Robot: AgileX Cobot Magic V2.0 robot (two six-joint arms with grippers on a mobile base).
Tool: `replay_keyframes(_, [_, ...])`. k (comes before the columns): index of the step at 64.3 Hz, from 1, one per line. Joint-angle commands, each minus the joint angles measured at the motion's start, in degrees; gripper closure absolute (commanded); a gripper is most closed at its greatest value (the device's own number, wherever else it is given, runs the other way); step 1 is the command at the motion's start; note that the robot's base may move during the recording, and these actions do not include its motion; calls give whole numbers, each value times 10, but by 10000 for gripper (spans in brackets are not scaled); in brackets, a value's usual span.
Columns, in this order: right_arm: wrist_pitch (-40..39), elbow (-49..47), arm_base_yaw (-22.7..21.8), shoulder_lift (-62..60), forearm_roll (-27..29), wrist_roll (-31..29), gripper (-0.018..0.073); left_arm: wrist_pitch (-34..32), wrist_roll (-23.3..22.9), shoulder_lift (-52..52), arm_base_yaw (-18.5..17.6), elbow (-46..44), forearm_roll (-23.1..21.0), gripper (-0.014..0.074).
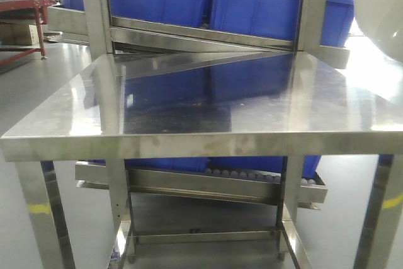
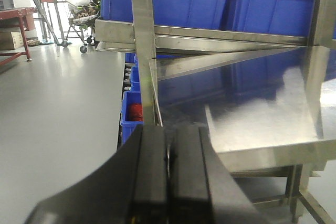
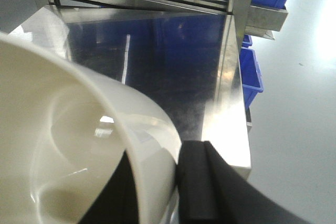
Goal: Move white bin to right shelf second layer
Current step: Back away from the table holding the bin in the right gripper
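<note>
Steel table top fronts blue crates. Right gripper pinches the white bin by its wall, held over the table's right side. Left gripper pressed together, holding nothing. Best to keep the pinch firm, the bin level and clear of the rack upright.

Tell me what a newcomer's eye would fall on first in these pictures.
The glossy white bin fills the right wrist view, its wall pinched by the right gripper. Ahead lies the mirror-like steel table, and big blue crates stand in a row behind it.
</note>
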Motion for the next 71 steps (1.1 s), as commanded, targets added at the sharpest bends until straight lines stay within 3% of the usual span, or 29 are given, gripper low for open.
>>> replay_keyframes(1, [-60,-19,-3,3,2,0,503,-49,-2,-8,-4,21,-3,512])
replay_keyframes(71, [-60,-19,-3,3,2,0,503,-49,-2,-8,-4,21,-3,512])
